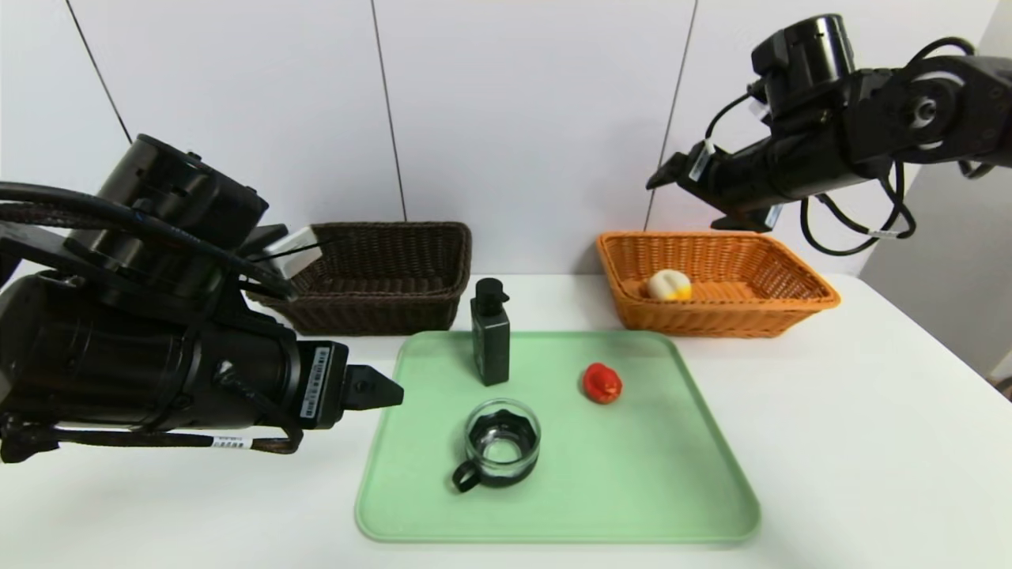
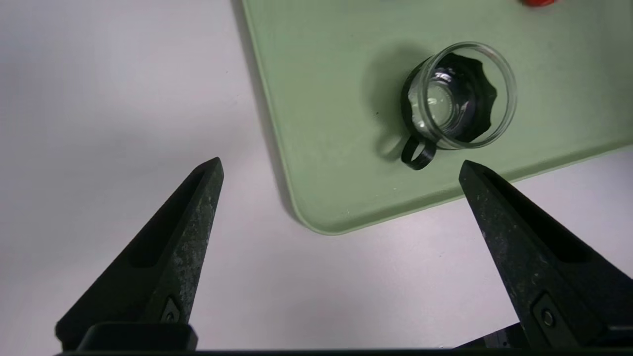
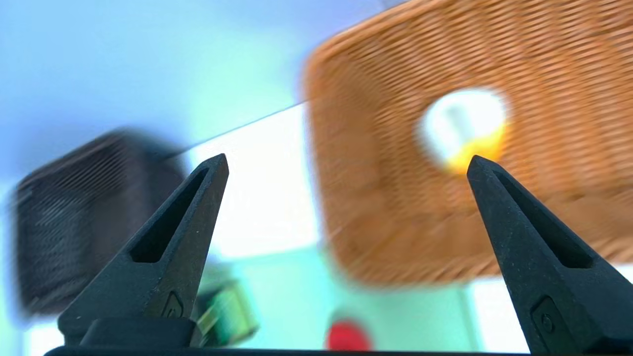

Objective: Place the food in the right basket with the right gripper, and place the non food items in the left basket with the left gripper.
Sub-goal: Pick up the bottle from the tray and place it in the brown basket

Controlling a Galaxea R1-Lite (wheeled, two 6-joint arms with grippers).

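Looking from the head, we see one pale food piece (image 1: pixel 669 284) already in the orange basket (image 1: pixel 798 273); the right gripper (image 1: pixel 696 194) hangs empty above it — next we judge it must fetch the red food (image 1: pixel 602 383) from the green tray (image 1: pixel 696 506). Left wrist: left gripper (image 2: pixel 341 168) spread wide near the glass cup (image 2: pixel 457 99). Right wrist: jaws wide, empty. No writing is legible.

Lab bench: white table (image 1: pixel 870 442), panelled wall (image 1: pixel 522 118)

right wrist view blurred; dark basket (image 1: pixel 379 273) partly hidden by left arm
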